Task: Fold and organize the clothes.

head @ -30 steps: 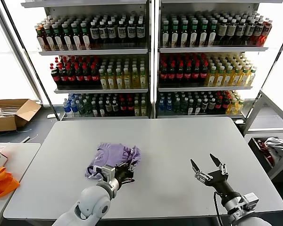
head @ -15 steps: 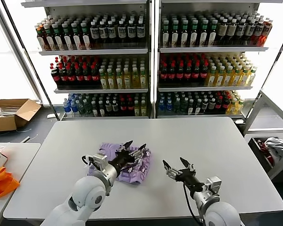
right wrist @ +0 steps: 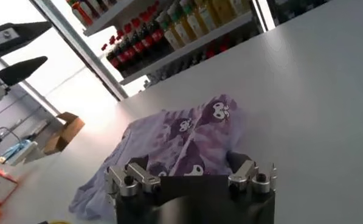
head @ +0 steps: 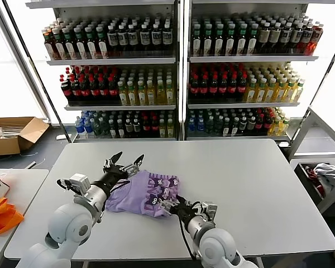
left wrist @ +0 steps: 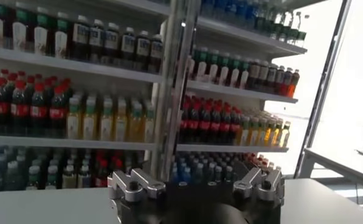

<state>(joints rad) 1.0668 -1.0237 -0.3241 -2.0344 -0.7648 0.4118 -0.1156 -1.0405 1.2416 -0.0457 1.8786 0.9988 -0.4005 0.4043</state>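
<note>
A lavender T-shirt (head: 144, 193) is seen lying crumpled on the grey table (head: 257, 184), in its near left part, with the dark purple print (head: 163, 192) turned up on the side toward the right arm. In the right wrist view the same T-shirt (right wrist: 175, 149) is spread loosely in front of the camera, and its print is shown on the upper folds.

The left gripper (head: 123, 162) is held well above the far left edge of the T-shirt, and its fingers are spread apart with nothing between them. In the left wrist view only the base of this gripper (left wrist: 195, 185) is seen, pointed toward the shelves of bottles (left wrist: 78, 109).

The right gripper (head: 171, 205) is placed low at the near right edge of the T-shirt, touching or almost touching the fabric. Its fingers are spread apart, as is seen in the right wrist view.

An orange cloth (head: 1, 215) is seen on a side table at the left, and a cardboard box (head: 14, 134) on the floor behind it.
</note>
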